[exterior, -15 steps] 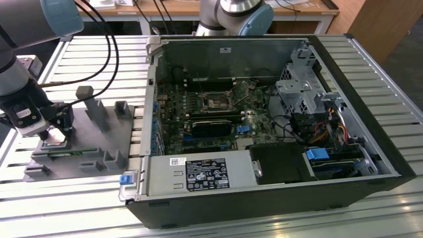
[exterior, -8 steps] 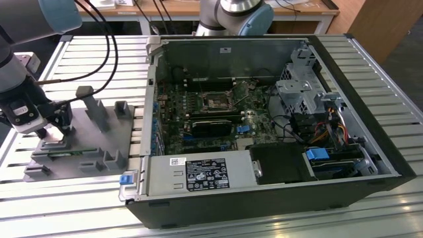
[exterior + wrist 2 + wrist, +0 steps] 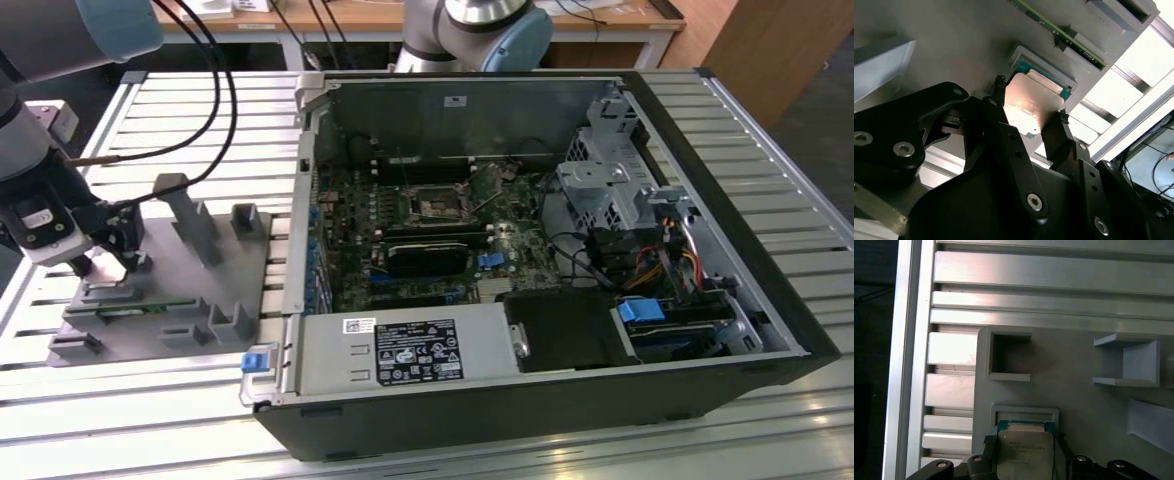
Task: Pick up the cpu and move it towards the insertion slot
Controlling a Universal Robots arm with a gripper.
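Clamping the cpu by two opposite edges, the gripper has both black fingers pressed against the chip's sides, so it is closed on it. The cpu's silvery top faces up over its shallow grey recess; whether it has left the recess floor I cannot tell.

In the first wrist view there is one cpu, one open square pocket beyond it, and one U-shaped bracket, all on one grey fixture plate. The plate lies on a slatted aluminium table.

The insertion slot sits on the board inside the open computer case, well apart, toward the exterior view's right. One tall grey upright and the case's side wall stand between gripper and slot; above them the space is open.
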